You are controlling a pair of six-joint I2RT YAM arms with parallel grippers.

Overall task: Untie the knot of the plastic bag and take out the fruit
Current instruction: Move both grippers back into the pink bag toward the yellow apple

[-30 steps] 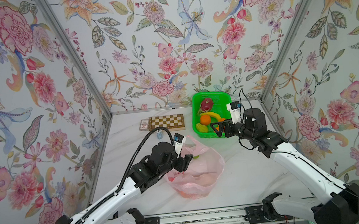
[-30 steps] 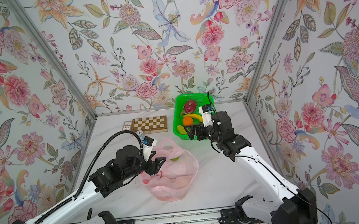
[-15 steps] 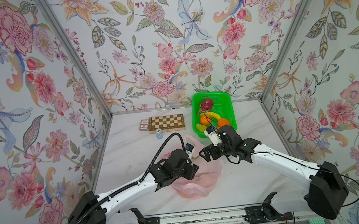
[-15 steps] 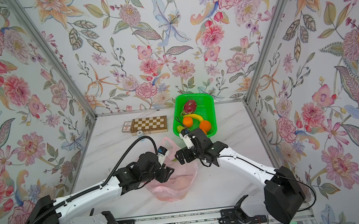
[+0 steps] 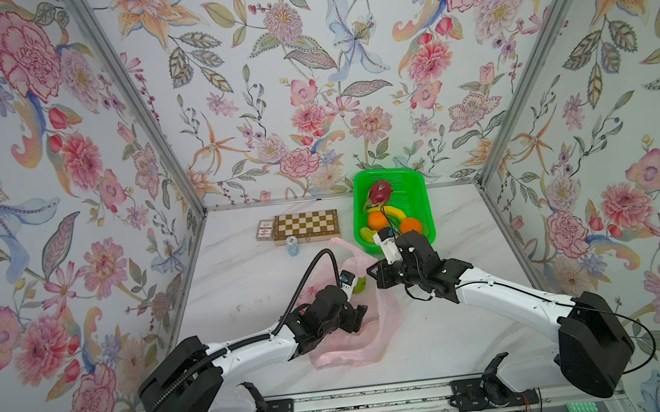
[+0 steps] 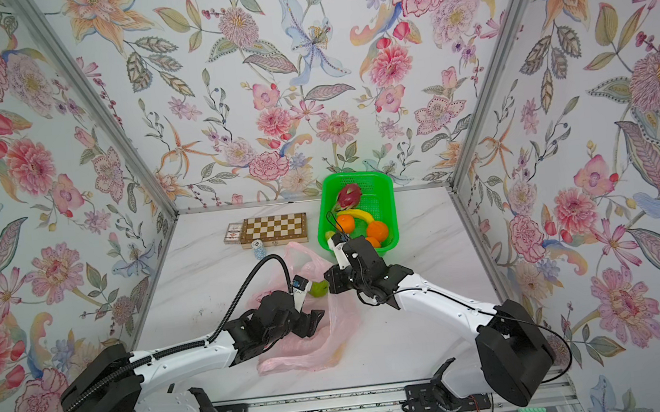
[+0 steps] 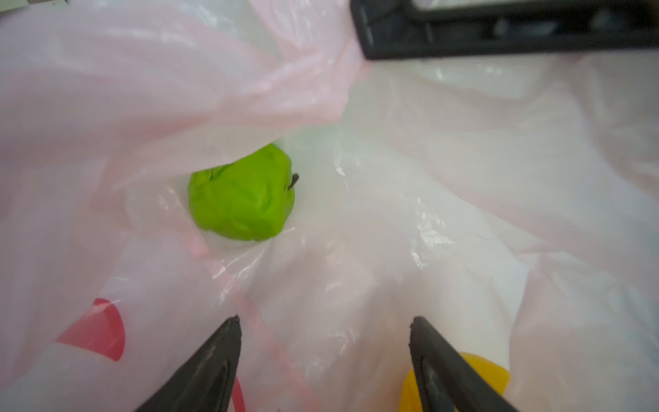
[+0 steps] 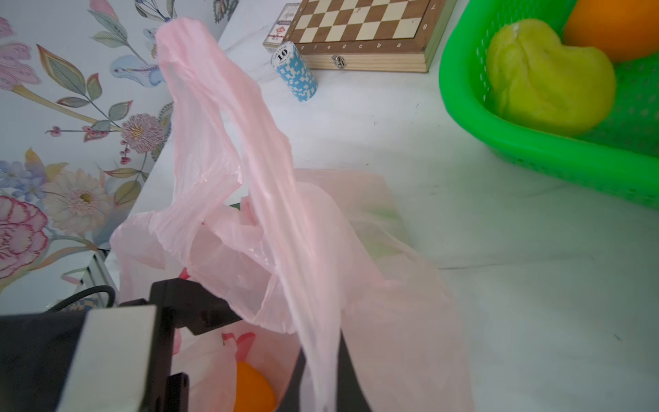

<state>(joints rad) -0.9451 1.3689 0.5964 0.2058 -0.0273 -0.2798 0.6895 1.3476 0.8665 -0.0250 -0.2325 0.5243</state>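
Here, one plastic bag (image 5: 375,338), one green basket (image 5: 425,205).

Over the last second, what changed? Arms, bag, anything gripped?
The right gripper swung from over the green basket back to the plastic bag and closed on its handle strip. The left gripper moved down into the bag mouth, jaws open, facing a green fruit. The basket, chessboard and chip stack stayed put.

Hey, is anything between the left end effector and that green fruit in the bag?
Nothing visible does. The open left end effector faces the bare green fruit; a fold of the plastic bag only overhangs the fruit's far side.
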